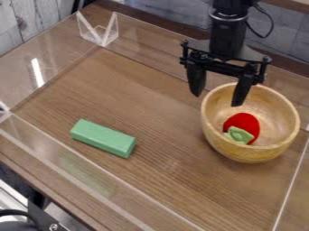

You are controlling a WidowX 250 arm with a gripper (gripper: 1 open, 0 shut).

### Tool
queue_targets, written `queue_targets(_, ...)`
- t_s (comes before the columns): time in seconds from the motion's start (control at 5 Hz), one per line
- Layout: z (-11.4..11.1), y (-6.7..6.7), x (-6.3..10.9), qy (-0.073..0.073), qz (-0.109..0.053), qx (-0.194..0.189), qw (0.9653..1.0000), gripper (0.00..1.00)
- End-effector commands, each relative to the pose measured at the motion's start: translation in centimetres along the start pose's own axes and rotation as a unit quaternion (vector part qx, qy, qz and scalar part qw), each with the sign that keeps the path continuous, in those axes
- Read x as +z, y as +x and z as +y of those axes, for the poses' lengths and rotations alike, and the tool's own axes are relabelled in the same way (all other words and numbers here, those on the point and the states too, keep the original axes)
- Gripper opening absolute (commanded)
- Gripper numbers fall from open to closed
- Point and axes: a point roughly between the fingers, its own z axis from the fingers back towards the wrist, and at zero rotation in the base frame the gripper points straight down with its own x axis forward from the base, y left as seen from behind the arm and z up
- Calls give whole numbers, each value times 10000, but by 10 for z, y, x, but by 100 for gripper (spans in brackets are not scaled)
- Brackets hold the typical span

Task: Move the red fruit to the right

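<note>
I see a wooden desk (182, 194) with dark brown grain, fenced by low clear plastic walls (42, 149), and behind it a pale plank wall at the upper left. Nearest to me, on the left half of the desk, lies a flat green rectangular block (101, 138), angled slightly, well apart from everything else.

Further in and to the right sits a round wooden bowl (280, 135), light in colour. Inside it rests the red fruit (241, 123): a small, bright red, rounded strawberry with a green leafy cap that points toward the near side of the bowl. It is much smaller than the bowl and lies roughly in the middle of the bowl's hollow, a little toward the left.

Above the bowl's far left rim I have the gripper (222, 90), black, hanging from a dark vertical arm. Its fingers (197, 83) are spread wide and empty; one tip hangs just outside the bowl's left edge, the other over the rim. They are clear of the fruit.

At the far left corner of the enclosure stands a small clear plastic stand (98, 31).
</note>
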Motion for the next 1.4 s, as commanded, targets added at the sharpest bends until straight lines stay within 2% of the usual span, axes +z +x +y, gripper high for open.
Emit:
queue_targets(0.0,4,7,32,-115,-480,8,9988,100)
queue_targets(0.4,16,4,43,-131,-574,-39,9983,100)
queue_targets(0.8,33,-10,49,-174,-576,-231,9979,100)
queue_targets(1.2,48,-21,44,-211,-506,-740,9957,100)
